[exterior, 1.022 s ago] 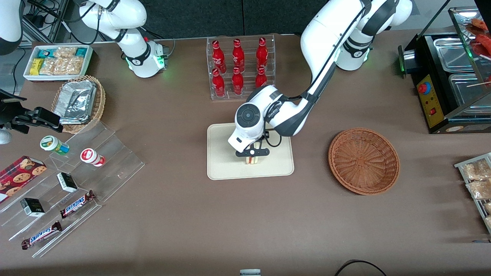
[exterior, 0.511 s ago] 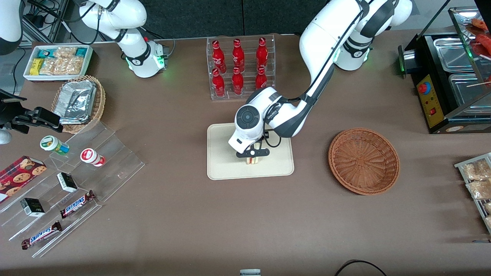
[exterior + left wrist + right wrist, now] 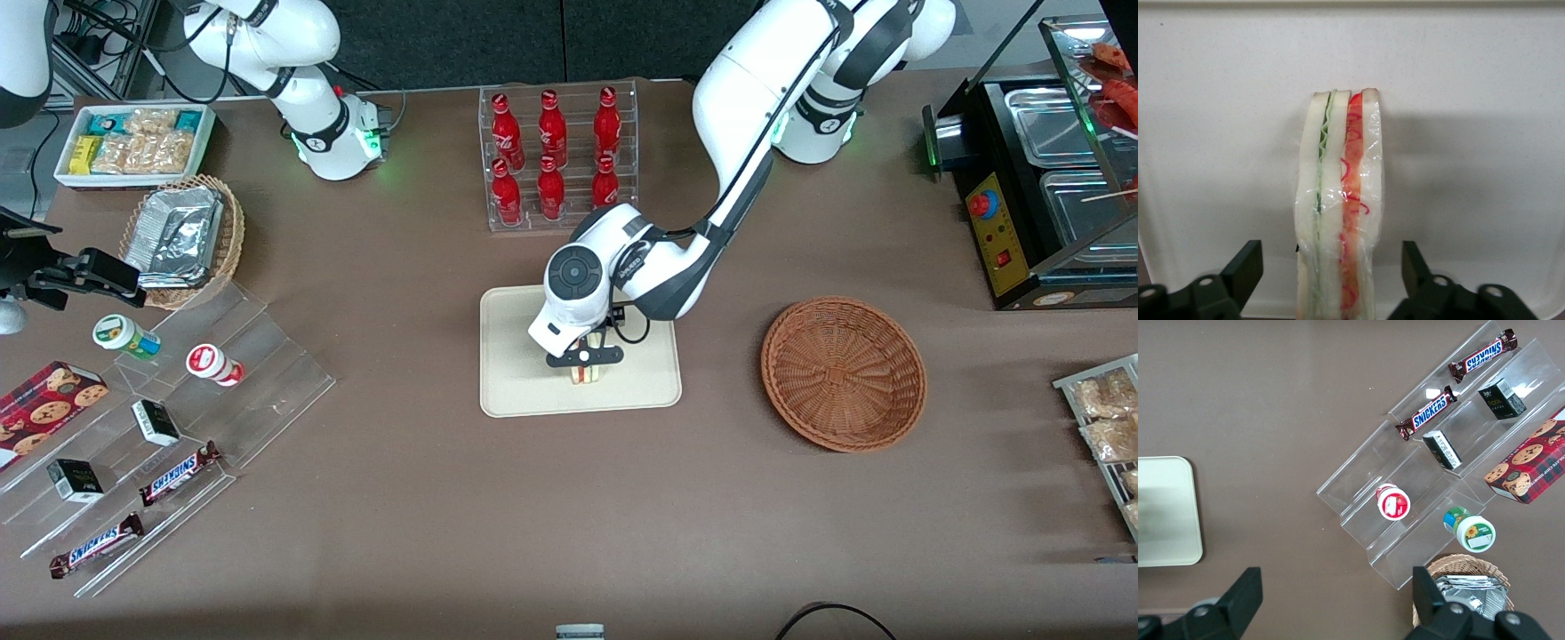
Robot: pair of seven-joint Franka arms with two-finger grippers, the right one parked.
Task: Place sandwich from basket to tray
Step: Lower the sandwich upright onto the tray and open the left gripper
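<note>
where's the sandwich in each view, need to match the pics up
Front view: the sandwich stands on the tray, under the open gripper.
Left wrist view: the sandwich stands on edge between the spread fingers, not touching them, with the tray beneath.
Right wrist view: not in it; only a corner of the tray.
Shared landmark: the tray.

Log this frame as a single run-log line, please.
stage: release | gripper: open, astride sandwich | sandwich: standing on tray | basket: holds nothing visible
</note>
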